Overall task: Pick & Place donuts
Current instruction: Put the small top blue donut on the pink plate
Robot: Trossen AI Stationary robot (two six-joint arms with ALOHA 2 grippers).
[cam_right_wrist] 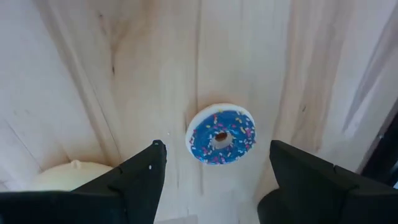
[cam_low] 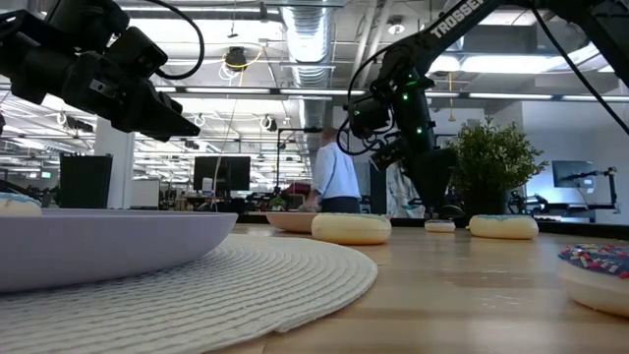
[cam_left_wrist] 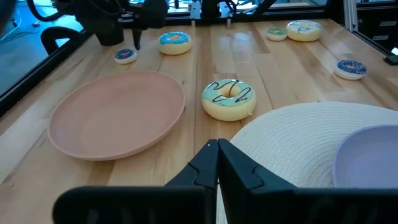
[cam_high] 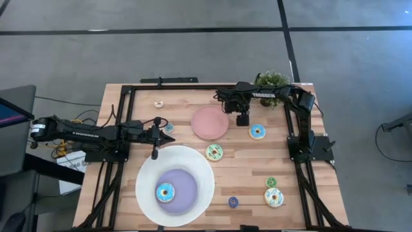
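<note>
Blue icing, coloured sprinkles: one coin-sized donut [cam_right_wrist: 221,134], flat on the wooden table [cam_high: 248,164], just beside the pink plate [cam_high: 210,122]. My right gripper [cam_high: 242,120] stands over it, fingers spread wide, the ring between them and clear of both.

Large blue donut [cam_high: 257,131]: near the pink plate, just past that gripper.

Large green donut [cam_high: 214,152]: near the pink plate, flat on the wood.

My left gripper [cam_left_wrist: 217,158]: fingers pressed together, holding nothing, on the pink plate's other side, pointed toward it.

Blue-iced donut [cam_high: 165,191]: well apart from the pink plate, on the lavender plate on the big white placemat [cam_high: 196,164].

White sprinkled donut [cam_high: 274,197], small green donut [cam_high: 271,182], small purple donut [cam_high: 233,202]: farthest from the pink plate.
</note>
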